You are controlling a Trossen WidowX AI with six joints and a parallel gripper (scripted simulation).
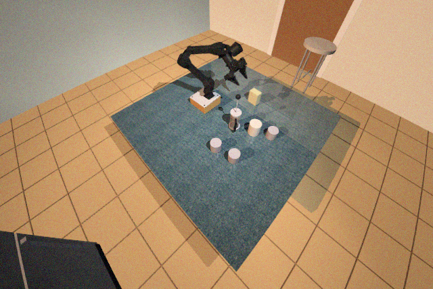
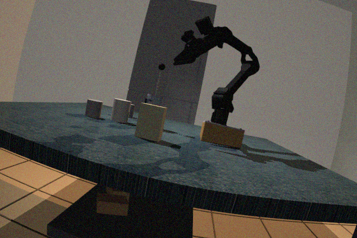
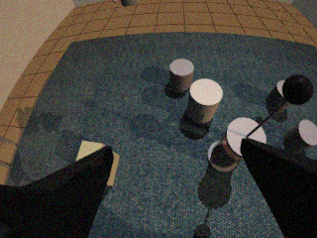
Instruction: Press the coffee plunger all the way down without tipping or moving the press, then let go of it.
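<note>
From the top, the gripper (image 1: 236, 78) hangs spread wide and empty, above and behind the coffee press (image 1: 235, 118) on the blue table (image 1: 195, 174). From outside, the plunger knob (image 2: 162, 67) stands raised, just beside the fingertips. The wrist view shows the press upright among pale cylinders.

Plunger knob (image 2: 162, 67): open air surrounding it; yellow block (image 2: 150, 121) and cylinders (image 2: 121, 110) standing low, crowding only the press base.

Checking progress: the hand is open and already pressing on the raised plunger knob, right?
Not quite. The open hand is not touching the plunger knob; the exterior view shows a gap between them. The knob is raised on its rod above the coffee press.
</note>
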